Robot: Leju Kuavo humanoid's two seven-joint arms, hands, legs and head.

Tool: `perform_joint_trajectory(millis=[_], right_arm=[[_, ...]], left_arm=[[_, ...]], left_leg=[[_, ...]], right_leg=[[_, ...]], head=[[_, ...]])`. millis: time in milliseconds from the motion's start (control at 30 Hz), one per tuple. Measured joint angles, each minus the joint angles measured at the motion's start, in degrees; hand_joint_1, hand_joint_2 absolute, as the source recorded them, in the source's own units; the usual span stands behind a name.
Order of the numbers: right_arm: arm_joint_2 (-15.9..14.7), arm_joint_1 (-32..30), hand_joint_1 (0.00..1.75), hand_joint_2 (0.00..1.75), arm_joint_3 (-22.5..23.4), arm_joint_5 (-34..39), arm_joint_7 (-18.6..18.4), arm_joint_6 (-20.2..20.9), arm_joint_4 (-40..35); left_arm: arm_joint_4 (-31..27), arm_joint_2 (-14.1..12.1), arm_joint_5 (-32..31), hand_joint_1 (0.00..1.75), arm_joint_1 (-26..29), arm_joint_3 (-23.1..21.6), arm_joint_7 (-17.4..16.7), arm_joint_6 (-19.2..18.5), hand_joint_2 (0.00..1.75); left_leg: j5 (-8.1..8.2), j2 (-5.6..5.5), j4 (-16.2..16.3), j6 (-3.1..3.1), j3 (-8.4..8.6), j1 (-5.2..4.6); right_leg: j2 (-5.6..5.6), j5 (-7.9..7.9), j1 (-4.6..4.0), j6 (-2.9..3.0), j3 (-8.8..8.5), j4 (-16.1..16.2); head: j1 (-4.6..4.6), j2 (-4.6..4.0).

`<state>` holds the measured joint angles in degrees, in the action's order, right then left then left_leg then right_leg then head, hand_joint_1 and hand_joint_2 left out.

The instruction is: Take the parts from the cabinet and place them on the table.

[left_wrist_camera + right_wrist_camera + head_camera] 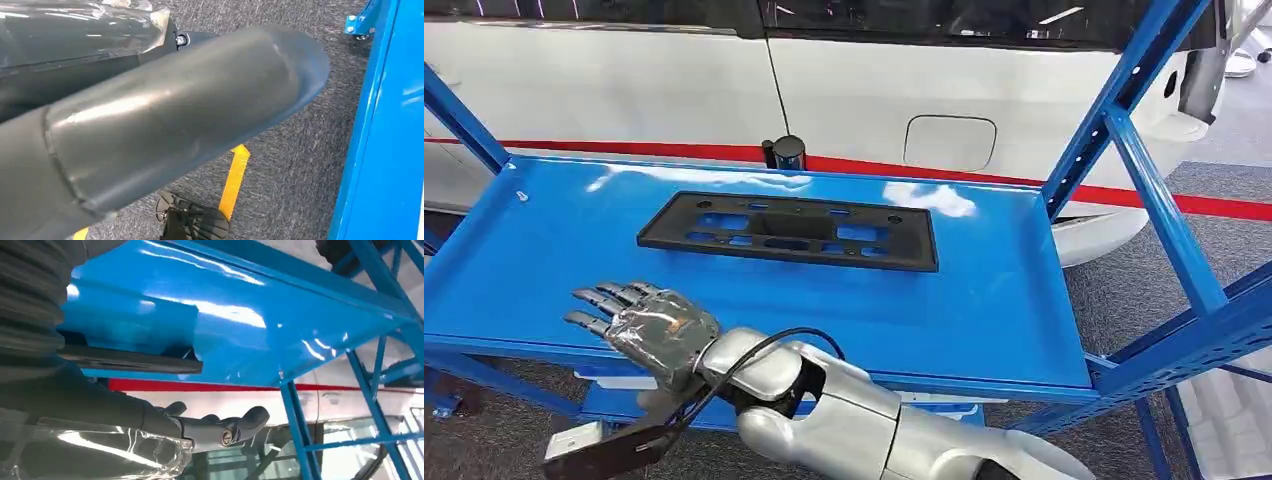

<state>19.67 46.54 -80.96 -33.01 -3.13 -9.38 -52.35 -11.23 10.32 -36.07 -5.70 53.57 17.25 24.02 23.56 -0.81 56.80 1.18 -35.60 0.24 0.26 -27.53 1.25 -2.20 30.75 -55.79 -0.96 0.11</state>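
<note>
Head view shows the right robot hand (646, 325) flat and empty, fingers spread, low over the blue shelf (984, 300). The black part (789, 231) lies to the right of its fingertips, apart. It looks like reaching. Next: go forward and grab.

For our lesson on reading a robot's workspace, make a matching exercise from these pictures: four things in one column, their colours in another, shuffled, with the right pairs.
Things:
1. shelf
2. flat part lying on the shelf
3. floor line in the left wrist view
4. stripe on the white vehicle behind

Colours:
A. red
B. black
C. blue
D. yellow

Pairs: 1-C, 2-B, 3-D, 4-A
</note>
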Motion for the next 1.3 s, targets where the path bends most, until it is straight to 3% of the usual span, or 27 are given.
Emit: perform_joint_trajectory(millis=[267,367,533,867,1167,1200,1233,1300], right_arm=[[0.0,0.5,0.0,1.75,-4.7,-2.6,-1.6,-1.1,5.2],[-0.1,0.9,0.0,1.75,-5.5,-10.4,-3.7,-9.1,12.2],[-0.2,2.1,0.0,1.75,-5.4,-9.9,-4.1,-15.1,22.1],[-0.1,6.7,0.0,1.75,-2.3,-5.4,-9.0,-16.9,34.5],[-0.1,9.2,0.0,1.75,0.1,-4.5,-10.2,-16.0,38.4],[-0.1,9.3,0.38,1.75,0.1,-4.6,-10.2,-15.8,38.5],[-0.1,9.3,1.75,1.75,0.1,-4.8,-10.2,-15.6,38.6],[-0.1,9.2,1.75,1.75,0.0,-4.9,-10.0,-15.2,38.6]], left_arm=[[0.0,0.2,-2.4,0.0,-0.4,-0.1,0.0,-0.1,0.0],[0.0,0.4,-3.8,0.0,-0.7,-0.5,0.0,-0.1,0.0],[0.0,0.6,-3.9,0.0,-0.7,-0.7,-0.3,0.2,0.0],[0.0,0.6,-2.9,0.0,-0.9,-0.5,-0.7,0.5,0.0],[0.0,0.6,-0.5,0.0,-0.2,0.9,0.2,1.3,0.0],[0.0,0.6,-0.2,0.0,-0.2,1.1,0.2,1.4,0.0],[0.0,0.6,-0.1,0.0,-0.2,1.4,0.2,1.6,0.0],[0.0,0.6,0.2,0.0,-0.2,1.6,0.2,1.8,0.0]], left_leg=[[0.0,0.01,0.0,0.0,0.01,0.0],[-0.01,-0.03,0.0,0.0,0.03,0.01],[-0.02,-0.01,0.0,-0.01,0.03,0.0],[0.0,-0.03,0.0,-0.01,0.41,0.0],[0.0,-0.02,0.0,-0.03,0.47,0.0],[-0.01,-0.02,0.0,-0.02,0.46,-0.01],[-0.02,-0.02,0.0,-0.02,0.45,-0.01],[-0.03,-0.02,0.0,-0.02,0.45,-0.01]], right_leg=[[0.0,0.0,-0.01,-0.01,0.02,0.0],[-0.02,0.0,-0.01,0.0,0.0,0.0],[0.01,0.03,0.0,-0.02,-0.03,0.0],[-0.01,-0.01,0.02,0.0,0.04,0.0],[0.0,0.0,0.01,-0.01,-0.07,0.0],[0.0,0.01,0.02,-0.02,-0.21,0.0],[0.0,0.02,0.01,-0.02,-0.45,0.0],[0.0,0.02,0.01,-0.03,-0.47,0.0]], head=[[-0.02,0.0],[0.0,0.0],[-0.02,0.0],[0.0,0.0],[0.0,0.0],[0.0,0.0],[-0.02,0.0],[0.0,0.0]])
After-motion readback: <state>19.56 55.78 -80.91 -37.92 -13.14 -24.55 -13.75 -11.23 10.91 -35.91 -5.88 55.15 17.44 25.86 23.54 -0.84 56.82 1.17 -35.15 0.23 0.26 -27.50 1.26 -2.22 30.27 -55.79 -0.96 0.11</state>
